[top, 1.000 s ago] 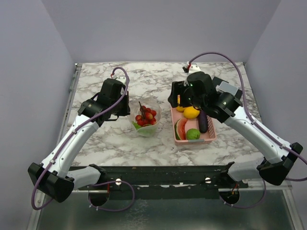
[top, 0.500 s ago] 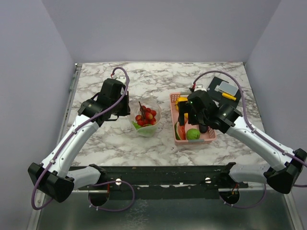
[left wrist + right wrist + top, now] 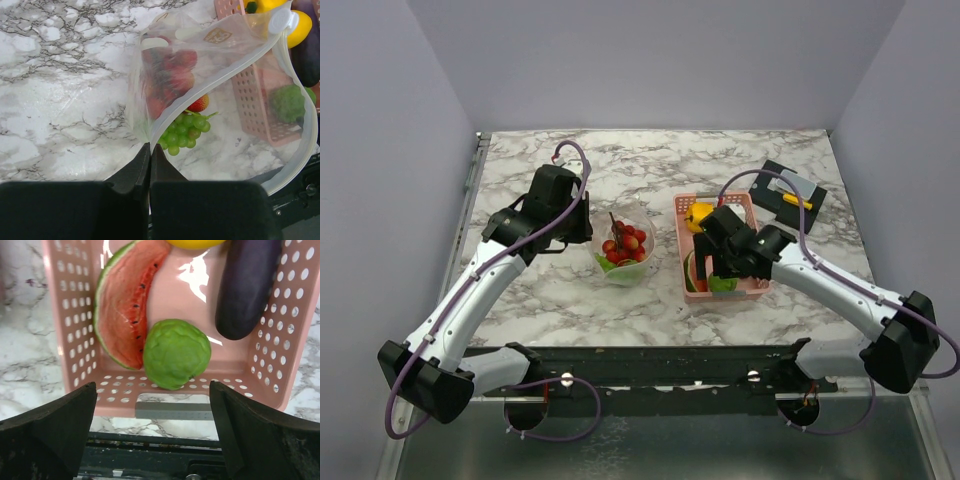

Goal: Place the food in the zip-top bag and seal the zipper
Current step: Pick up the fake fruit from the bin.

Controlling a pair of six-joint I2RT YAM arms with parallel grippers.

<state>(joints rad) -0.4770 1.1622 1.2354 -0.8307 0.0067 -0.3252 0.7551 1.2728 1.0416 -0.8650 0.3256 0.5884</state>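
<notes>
L gripper (image 3: 150,154) clamped tight on zip-top bag (image 3: 215,60) edge; R gripper (image 3: 152,407) jaws wide apart, holding nothing, above green veg (image 3: 176,360) & watermelon slice (image 3: 122,305) in pink basket (image 3: 282,365).

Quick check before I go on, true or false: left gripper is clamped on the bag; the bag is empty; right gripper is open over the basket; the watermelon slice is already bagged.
1. Left gripper is shut on the edge of the bag: true.
2. The bag is empty: false; strawberries and grapes are in it.
3. Right gripper is open over the basket: true.
4. The watermelon slice is in the bag: false; it lies in the basket beside a green fruit.
</notes>
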